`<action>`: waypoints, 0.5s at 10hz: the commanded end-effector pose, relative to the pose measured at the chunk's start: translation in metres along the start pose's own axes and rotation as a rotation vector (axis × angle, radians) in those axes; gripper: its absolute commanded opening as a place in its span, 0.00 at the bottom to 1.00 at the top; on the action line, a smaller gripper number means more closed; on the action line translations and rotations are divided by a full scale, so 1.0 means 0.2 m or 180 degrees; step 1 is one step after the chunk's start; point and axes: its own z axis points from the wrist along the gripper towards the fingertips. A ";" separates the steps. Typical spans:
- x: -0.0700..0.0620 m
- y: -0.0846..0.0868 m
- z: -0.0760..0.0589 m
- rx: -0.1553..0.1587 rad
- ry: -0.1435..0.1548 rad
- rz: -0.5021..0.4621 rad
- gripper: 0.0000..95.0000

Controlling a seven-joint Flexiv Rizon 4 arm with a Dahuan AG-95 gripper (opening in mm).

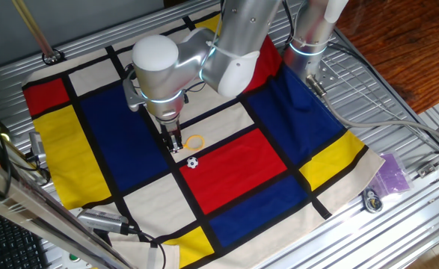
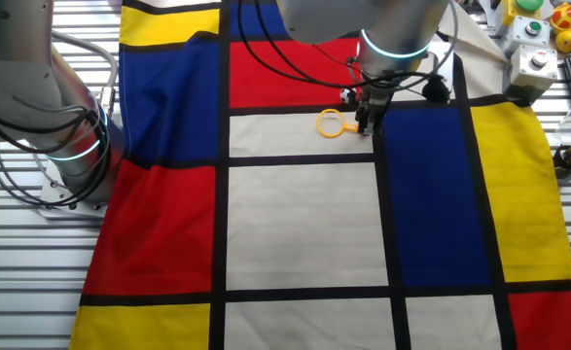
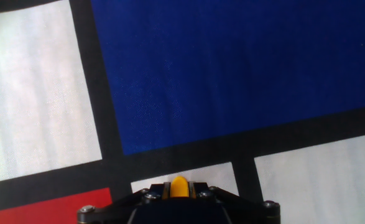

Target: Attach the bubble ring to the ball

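My gripper (image 1: 176,145) points down over the white patch of the checked cloth and is shut on the short orange handle of the bubble ring (image 1: 195,142). The yellow-orange hoop sticks out sideways from the fingers, low over the cloth. The other fixed view shows the ring (image 2: 331,123) just left of the gripper (image 2: 368,124). In the hand view the orange handle (image 3: 180,185) sits clamped between the jaws at the bottom edge. The ball (image 1: 193,162), white with black patches, lies on the cloth just in front of the ring, at the red patch's corner. It is hidden in the hand view.
The cloth (image 1: 234,172) of red, blue, yellow and white patches covers the slatted metal table. The arm's base (image 1: 309,37) stands at the back. A purple bag (image 1: 391,175) lies off the cloth at right. Button boxes (image 2: 533,58) stand near the cloth's corner.
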 end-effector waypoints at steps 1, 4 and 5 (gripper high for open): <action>0.00 0.00 -0.02 0.0008 0.0001 -0.0016 0.00; 0.00 0.00 -0.02 0.0010 0.0002 -0.0018 0.00; 0.00 0.00 -0.02 0.0010 -0.0002 -0.0031 0.20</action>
